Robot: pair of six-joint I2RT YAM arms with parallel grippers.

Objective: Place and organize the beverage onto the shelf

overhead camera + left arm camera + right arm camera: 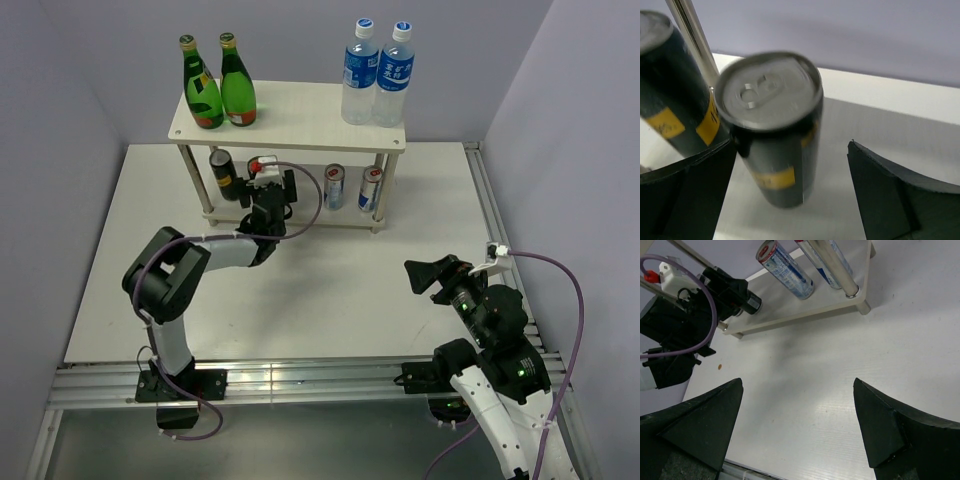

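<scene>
The shelf (300, 108) carries two green bottles (220, 90) on the left of its top board. On the lower tier stand two dark cans (222, 172) and two silver cans (352, 187). My left gripper (268, 195) reaches into the lower tier and hides the second dark can in the top view. In the left wrist view that dark can (771, 130) stands upright between the open jaws of the left gripper (790, 200); the left finger is close beside it, the right finger well apart. The other dark can (670, 100) is to its left. My right gripper (425, 272) is open and empty over the table.
Two clear water bottles (378, 72) stand on the right of the top board. A shelf leg (690, 30) rises between the two dark cans. The right wrist view shows the silver cans (785, 265) and the shelf's front right foot (862, 305). Walls close in the table.
</scene>
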